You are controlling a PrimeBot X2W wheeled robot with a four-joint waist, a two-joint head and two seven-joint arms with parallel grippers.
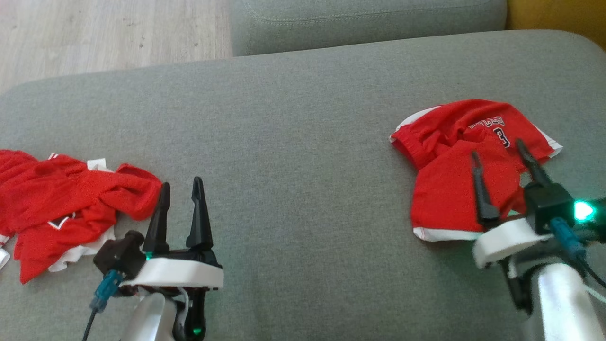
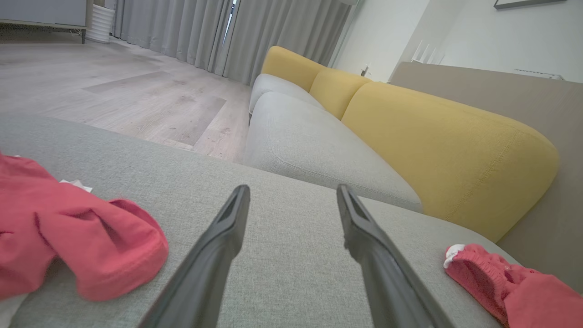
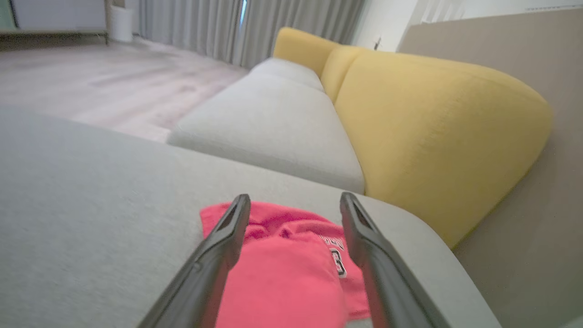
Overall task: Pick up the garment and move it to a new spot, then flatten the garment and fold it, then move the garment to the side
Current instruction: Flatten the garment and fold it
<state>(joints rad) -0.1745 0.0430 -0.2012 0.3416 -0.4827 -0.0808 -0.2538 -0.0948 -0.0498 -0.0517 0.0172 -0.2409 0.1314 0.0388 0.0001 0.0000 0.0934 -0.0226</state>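
**A:** Where do the tools stand?

**B:** The left tool (image 1: pixel 181 183) is spread wide near the front edge of the grey seat (image 1: pixel 303 142). It is just beside the crumpled red garment (image 1: pixel 57 199), which lies at the left edge. The right tool (image 1: pixel 496 148) is spread too, and its fingers reach over the folded red garment (image 1: pixel 445 199) without pinching it.

**A:** And where is that garment?

**B:** Near the seat's right edge, with its white hem toward the front and its lettering toward the back. I cannot tell whether the fingers touch the cloth.

**A:** Is there room to move?

**B:** Open grey fabric runs between the two garments, from the front edge to the rounded back edge.

**A:** What lies beyond?

**B:** A pale wooden floor (image 1: pixel 109 33) past the back left corner and a second grey seat (image 1: pixel 369 19) behind the back edge. A yellow backrest (image 2: pixel 446 150) runs along the right, and grey curtains (image 2: pixel 182 32) hang far off.
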